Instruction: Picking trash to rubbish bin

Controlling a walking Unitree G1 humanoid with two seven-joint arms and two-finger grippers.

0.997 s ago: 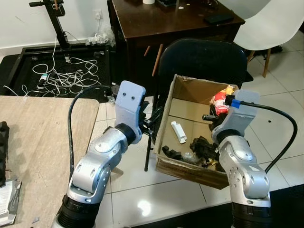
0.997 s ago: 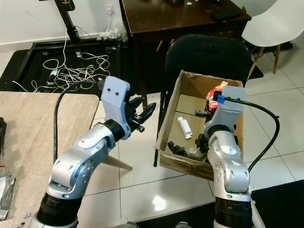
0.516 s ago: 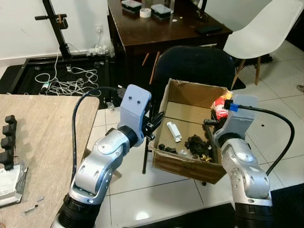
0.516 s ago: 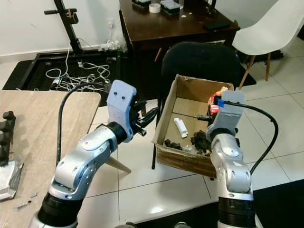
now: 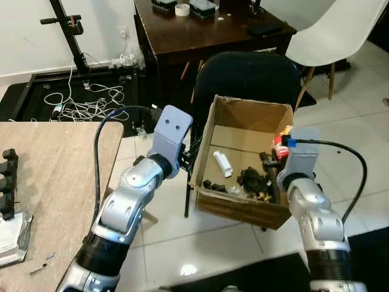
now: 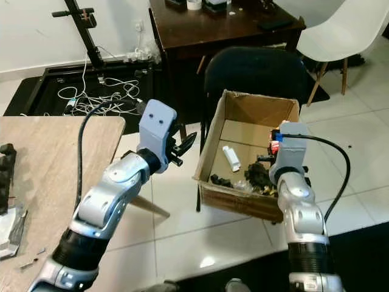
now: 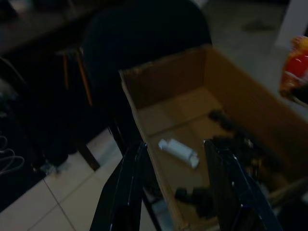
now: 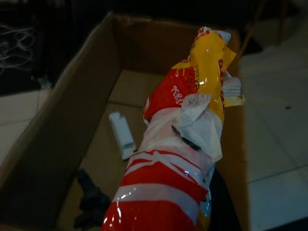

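Trash, a red-and-yellow wrapper (image 8: 185,144), sits clenched in the right gripper (image 5: 275,155) over the cardboard box (image 5: 228,204); it looks light, crinkly, slippery, best pinched mid-bundle; left gripper (image 7: 175,187) hovers beside the box, fingers parted, empty.

Two chunky silver arms, ribbed black cuffs near base. Pale blue-grey wrist housings, left one with two small dark holes. Thick black cable looping off each arm, blue connector on right. Left gripper (image 6: 182,148), right gripper (image 5: 268,159): long black fingers (image 7: 126,192).
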